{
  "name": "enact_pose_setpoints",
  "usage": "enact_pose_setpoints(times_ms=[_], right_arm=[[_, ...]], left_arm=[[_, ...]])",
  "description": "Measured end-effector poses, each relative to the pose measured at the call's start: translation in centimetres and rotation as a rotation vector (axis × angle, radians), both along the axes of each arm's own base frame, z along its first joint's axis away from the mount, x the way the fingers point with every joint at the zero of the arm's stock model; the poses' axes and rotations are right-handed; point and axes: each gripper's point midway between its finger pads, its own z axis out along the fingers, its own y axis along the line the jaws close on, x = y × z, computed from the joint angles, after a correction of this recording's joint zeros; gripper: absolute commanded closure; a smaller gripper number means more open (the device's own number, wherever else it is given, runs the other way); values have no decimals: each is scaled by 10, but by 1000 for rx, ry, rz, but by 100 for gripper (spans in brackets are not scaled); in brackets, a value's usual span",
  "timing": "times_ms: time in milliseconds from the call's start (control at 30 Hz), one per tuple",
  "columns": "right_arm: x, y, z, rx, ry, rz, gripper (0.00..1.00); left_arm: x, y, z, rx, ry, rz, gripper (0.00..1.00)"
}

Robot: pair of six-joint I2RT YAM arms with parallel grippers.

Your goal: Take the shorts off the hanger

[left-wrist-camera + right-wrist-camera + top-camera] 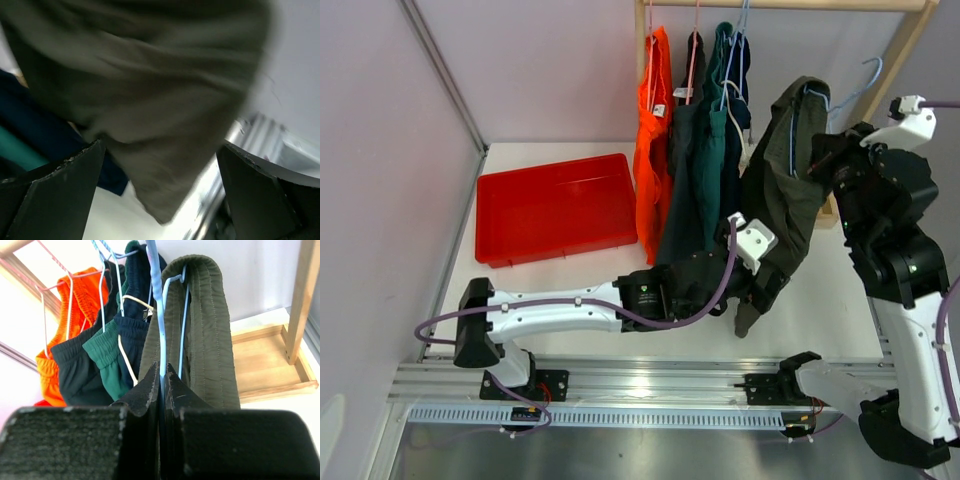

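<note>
orange shorts (653, 130) | charcoal shorts (682, 180) | teal shorts (710, 170) | navy shorts (137, 337) | olive shorts (785, 190) | red tray (555, 207) | pale-blue hanger (157, 310)

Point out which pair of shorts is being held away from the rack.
The dark olive shorts, furthest right: their blue hanger is pinched in the right gripper, off the wooden rail. The other four pairs hang bunched on it.

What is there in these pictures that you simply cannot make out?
- Left wrist view: the olive shorts are blurred; whether the open left end effector touches them is unclear.
- Top view: the picture's edge cuts off the hanger hooks over the wooden rail.
- Right wrist view: the right end effector, shut on the blue hanger, hides the wire's lower part.
</note>
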Motion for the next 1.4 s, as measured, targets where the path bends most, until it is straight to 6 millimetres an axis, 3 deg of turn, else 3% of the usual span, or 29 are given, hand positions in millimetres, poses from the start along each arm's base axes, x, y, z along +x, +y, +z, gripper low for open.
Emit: enact_pose_setpoints(times_ms=[133,300,400,433,500,533,767,900,1000,1167,1267,1333,1400], right_arm=[[-18,-7,1,21,-5,-7,100],[-31,-12,-4,42,3,-12,100],[-34,-14,-10,38,15,-15,100],[-34,-14,-11,38,21,-16,100],[-33,-14,-13,40,27,-18,100],[-32,-14,-15,43,31,-21,100],[-28,-15,-21,37,47,-38,100],[-18,-15,-24,0,83,-54,100],[-10,-15,-20,-34,122,-57,100],[-8,-16,-14,-67,171,-44,100],[-10,-19,2,-67,156,-42,100],[-13,-19,9,-65,142,-34,100],[-19,-18,4,-72,169,-16,100]], left_arm=[[15,-5,12,-53,-15,87,1],[21,-30,15,-82,-17,101,9],[16,-39,7,-80,-3,86,39],[14,-41,6,-82,1,80,68],[9,-44,6,-94,5,67,96],[6,-44,7,-100,6,63,100],[-20,-38,-11,-94,13,37,100],[-54,-28,-21,-84,12,20,100],[-83,-9,-26,-100,19,10,100],[-100,27,-31,-174,85,48,100],[-114,38,-55,-156,130,53,100],[-123,43,-89,-83,138,59,100],[-126,49,-119,-8,131,75,100]])
